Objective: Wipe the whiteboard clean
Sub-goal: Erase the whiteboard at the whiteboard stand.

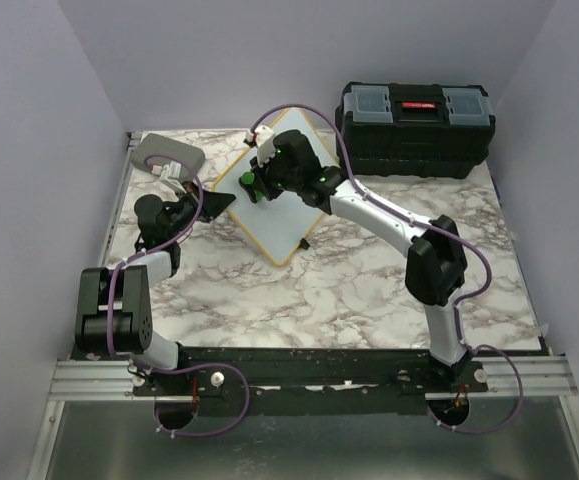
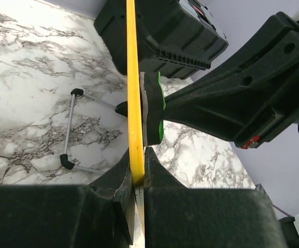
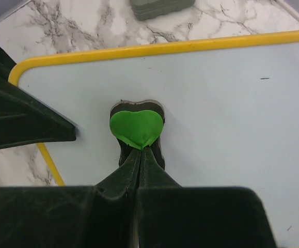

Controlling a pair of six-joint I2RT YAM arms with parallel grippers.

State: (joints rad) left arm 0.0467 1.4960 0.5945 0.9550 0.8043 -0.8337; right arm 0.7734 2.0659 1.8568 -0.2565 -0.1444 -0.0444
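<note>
The whiteboard has a white face and a yellow frame and lies tilted at the back middle of the marble table. My left gripper is shut on its left edge; in the left wrist view the jaws clamp the yellow frame. My right gripper is shut on a green heart-shaped eraser and presses it flat on the board's face near the left corner. The eraser also shows edge-on in the left wrist view. A small dark mark sits on the board at the right.
A black toolbox stands at the back right. A grey rounded case lies at the back left, close behind the left gripper. The board's wire stand with black feet rests on the table under it. Purple walls enclose the table.
</note>
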